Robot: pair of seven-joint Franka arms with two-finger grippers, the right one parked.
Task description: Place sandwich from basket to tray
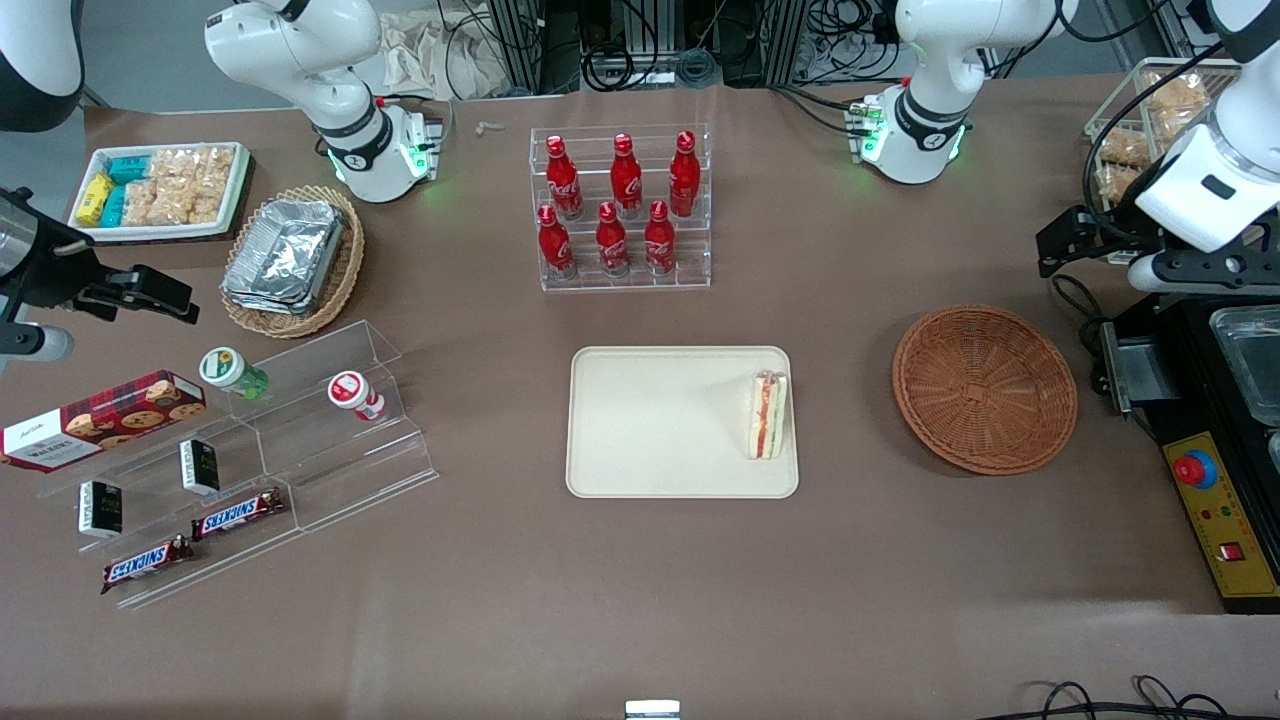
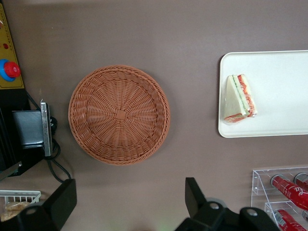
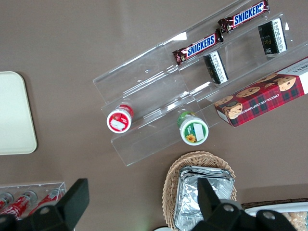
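The sandwich (image 1: 767,415) (image 2: 239,98) lies on the cream tray (image 1: 650,430) (image 2: 281,72), close to the tray's edge nearest the basket. The round reddish-brown basket (image 1: 985,388) (image 2: 119,114) sits empty on the brown table, beside the tray toward the working arm's end. My gripper (image 1: 1062,245) (image 2: 130,202) hangs raised above the table, farther from the front camera than the basket and off toward the working arm's end. It is open, with only bare tabletop between its black fingers (image 2: 195,197).
A clear rack of red cola bottles (image 1: 620,210) (image 2: 284,192) stands farther from the front camera than the tray. A black control box with a red button (image 1: 1215,500) (image 2: 9,70) and a wire basket of snacks (image 1: 1140,130) flank the basket at the working arm's end.
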